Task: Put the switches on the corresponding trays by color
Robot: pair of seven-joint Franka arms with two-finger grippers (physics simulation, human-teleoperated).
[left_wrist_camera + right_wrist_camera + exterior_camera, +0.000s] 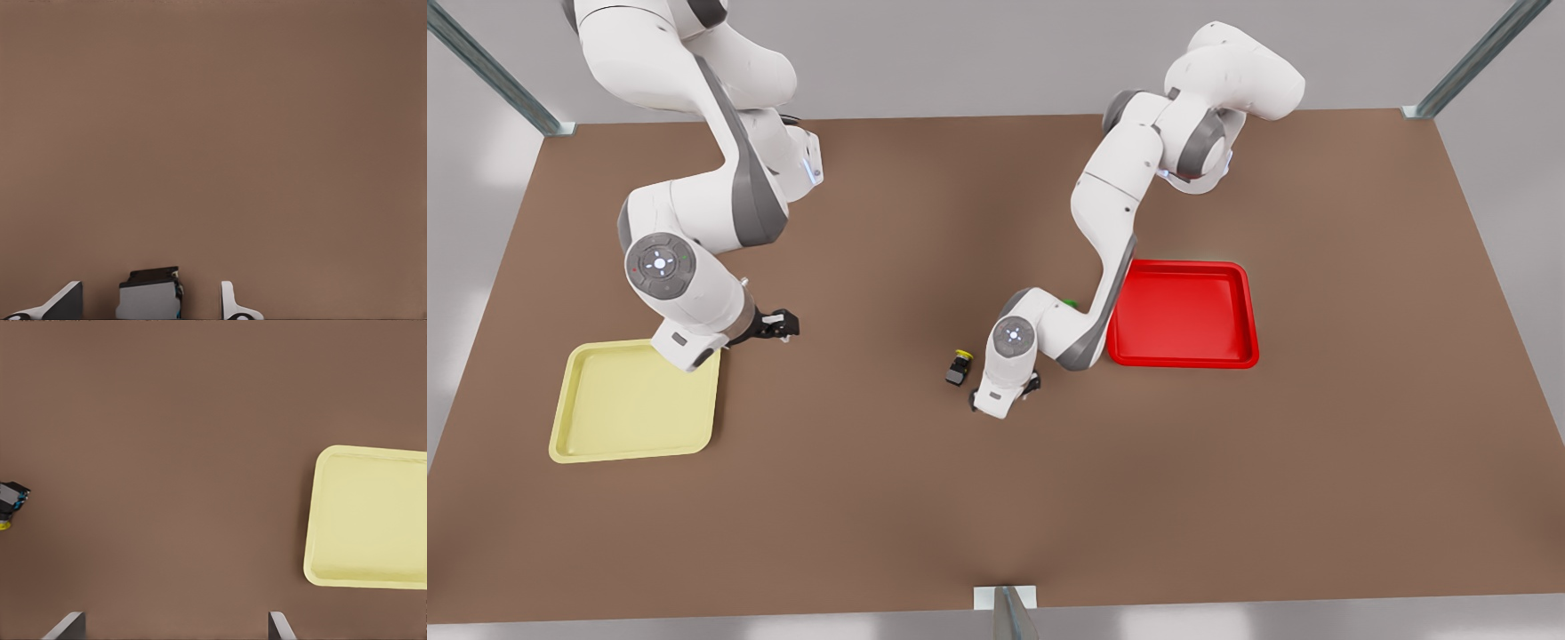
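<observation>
— Starting at the front view's left: what is being held by the tool there?

— Nothing is being gripped. The right gripper (778,324) is being held just beside the far right corner of the yellow tray (636,404), well above the table (871,498). In its wrist view the fingers (70,625) are being kept wide apart, with bare table between them.

— And that tray?

— Its floor is being shown bare. It is also being seen in the right wrist view (370,523), with the yellow switch (10,503) well apart from it.

— Where is that switch being seen from the front?

— The yellow switch (959,366) is lying on the table near the middle, tipped on its side, just left of the left gripper (1003,396) and untouched by it.

— Is the left gripper being closed on anything?

— No. In the left wrist view its fingers (230,303) are being held open, and a dark switch (150,293) is being straddled between them, with a gap showing on each side. Its cap colour cannot be told.

— Further right?

— A green speck (1069,303) is being half hidden behind that arm. Beyond it the red tray (1183,313) is lying flat, its floor bare.
</observation>
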